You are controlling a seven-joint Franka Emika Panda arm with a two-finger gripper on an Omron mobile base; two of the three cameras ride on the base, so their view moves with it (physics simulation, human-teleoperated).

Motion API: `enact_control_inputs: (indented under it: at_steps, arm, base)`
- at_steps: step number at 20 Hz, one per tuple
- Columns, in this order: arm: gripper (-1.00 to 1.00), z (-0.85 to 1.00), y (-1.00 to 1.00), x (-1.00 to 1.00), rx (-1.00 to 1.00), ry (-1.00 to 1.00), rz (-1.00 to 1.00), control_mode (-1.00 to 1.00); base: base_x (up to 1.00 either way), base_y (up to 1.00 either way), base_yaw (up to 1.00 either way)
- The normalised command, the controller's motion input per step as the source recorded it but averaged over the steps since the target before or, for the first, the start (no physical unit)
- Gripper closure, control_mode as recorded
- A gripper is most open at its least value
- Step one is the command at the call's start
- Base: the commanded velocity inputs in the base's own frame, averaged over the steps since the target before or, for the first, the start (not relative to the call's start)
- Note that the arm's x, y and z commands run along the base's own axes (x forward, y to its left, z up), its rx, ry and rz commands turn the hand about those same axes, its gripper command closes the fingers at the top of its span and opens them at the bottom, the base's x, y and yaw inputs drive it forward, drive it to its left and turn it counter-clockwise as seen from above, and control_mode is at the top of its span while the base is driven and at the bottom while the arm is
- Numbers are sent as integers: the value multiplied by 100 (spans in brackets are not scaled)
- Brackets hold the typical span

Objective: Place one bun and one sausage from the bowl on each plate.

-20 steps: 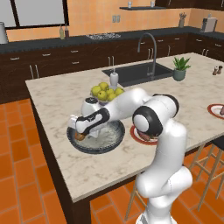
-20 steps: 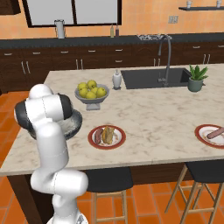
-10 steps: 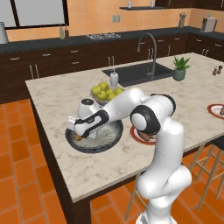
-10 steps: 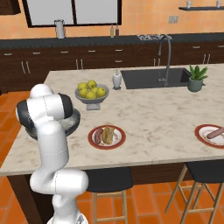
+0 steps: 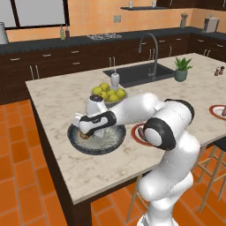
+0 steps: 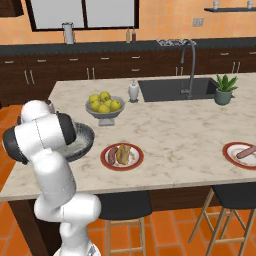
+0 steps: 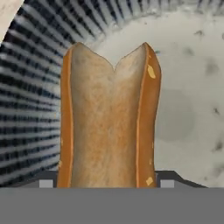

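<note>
Gripper (image 5: 83,131) is down inside the bowl (image 5: 97,142), jaws either side of a split bun (image 7: 109,118) that stands between them, one fingertip (image 7: 46,183) beside each crust; firm grip cannot be confirmed. Since half a second ago the hand has shifted slightly rightward over the bowl.

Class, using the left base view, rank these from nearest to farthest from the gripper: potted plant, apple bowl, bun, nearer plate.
1. bun, at the gripper, in the bowl
2. apple bowl, just behind
3. nearer plate, beside the bowl
4. potted plant, by the sink
</note>
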Motion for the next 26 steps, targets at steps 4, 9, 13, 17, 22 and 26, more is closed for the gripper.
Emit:
enact_control_inputs:
  at_steps: [4, 9, 13, 17, 22, 26]
  arm:
    - [100, 100, -91, -89, 11, -8, -24, -100]
    - [100, 100, -77, -100, 2, 0, -27, -100]
    - [100, 97, -13, -100, -4, -1, -5, -100]
    - [100, 70, 9, -92, -20, 0, 0, -100]
    - [100, 3, -14, -42, -2, 1, -5, 100]
    - [100, 0, 0, 0, 0, 0, 0, 100]
  base:
    - [0, 0, 0]
    - [0, 0, 0]
    - [0, 0, 0]
    - [0, 0, 0]
    - [-39, -40, -11]
    - [-77, -100, -44]
